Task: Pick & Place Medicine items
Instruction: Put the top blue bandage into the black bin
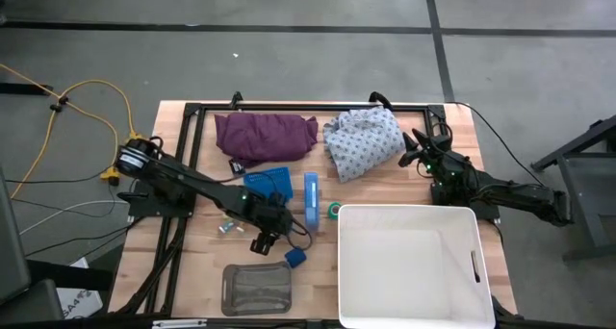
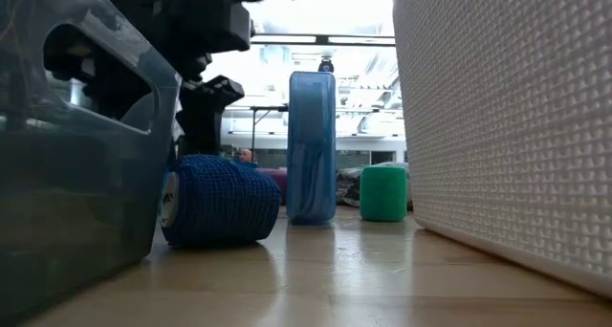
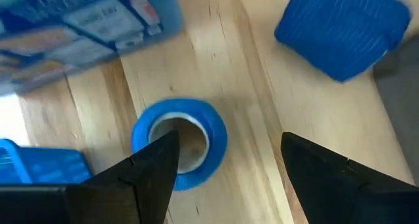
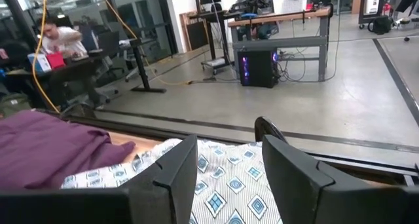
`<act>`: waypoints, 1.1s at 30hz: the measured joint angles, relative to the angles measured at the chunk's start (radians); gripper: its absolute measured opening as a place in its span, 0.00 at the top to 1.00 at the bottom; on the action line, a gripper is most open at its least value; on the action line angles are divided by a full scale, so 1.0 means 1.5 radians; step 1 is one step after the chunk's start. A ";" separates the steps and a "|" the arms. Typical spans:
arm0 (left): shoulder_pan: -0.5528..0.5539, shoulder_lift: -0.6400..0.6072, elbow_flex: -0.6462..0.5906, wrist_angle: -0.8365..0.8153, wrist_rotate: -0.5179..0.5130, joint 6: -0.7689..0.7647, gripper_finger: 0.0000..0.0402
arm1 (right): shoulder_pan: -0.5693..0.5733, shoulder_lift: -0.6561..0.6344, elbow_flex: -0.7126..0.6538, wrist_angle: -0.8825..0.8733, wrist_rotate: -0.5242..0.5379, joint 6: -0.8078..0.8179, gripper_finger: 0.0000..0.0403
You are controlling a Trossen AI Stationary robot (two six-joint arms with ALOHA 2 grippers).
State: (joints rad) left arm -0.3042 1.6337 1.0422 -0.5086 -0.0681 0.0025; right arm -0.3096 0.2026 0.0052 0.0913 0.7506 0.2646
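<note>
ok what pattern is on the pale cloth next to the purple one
The pale cloth has small blue diamond shapes; the right wrist view shows it best.

on the table (image 1: 192,281), the bin (image 1: 409,266) sits right of the tall box (image 1: 311,200); two cloths (image 1: 266,134) lie behind.

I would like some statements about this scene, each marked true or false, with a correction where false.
1. The left gripper is open above the blue tape roll. True.
2. The white bin holds the green roll. False: the green roll stands on the table beside the bin.
3. The right gripper holds the patterned cloth. False: its fingers are open and hold nothing.
4. The blue bandage roll lies on the table. True.
5. The purple cloth lies in the clear container. False: it lies at the table's far side.
</note>
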 joint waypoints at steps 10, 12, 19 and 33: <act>0.000 0.018 0.000 0.008 0.006 -0.002 0.36 | 0.000 0.001 0.000 -0.004 0.001 0.000 0.60; 0.000 0.022 0.000 0.013 0.006 -0.002 0.36 | 0.000 0.001 0.000 -0.004 0.001 0.000 0.60; 0.000 0.022 0.000 0.013 0.006 -0.002 0.42 | 0.000 0.001 0.000 -0.004 0.001 0.000 0.60; 0.000 0.022 0.000 0.015 0.005 -0.002 0.65 | 0.000 0.001 0.000 -0.004 0.001 0.000 0.60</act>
State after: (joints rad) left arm -0.3042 1.6665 1.0424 -0.4858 -0.0609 0.0001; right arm -0.3096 0.2047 0.0052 0.0853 0.7521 0.2646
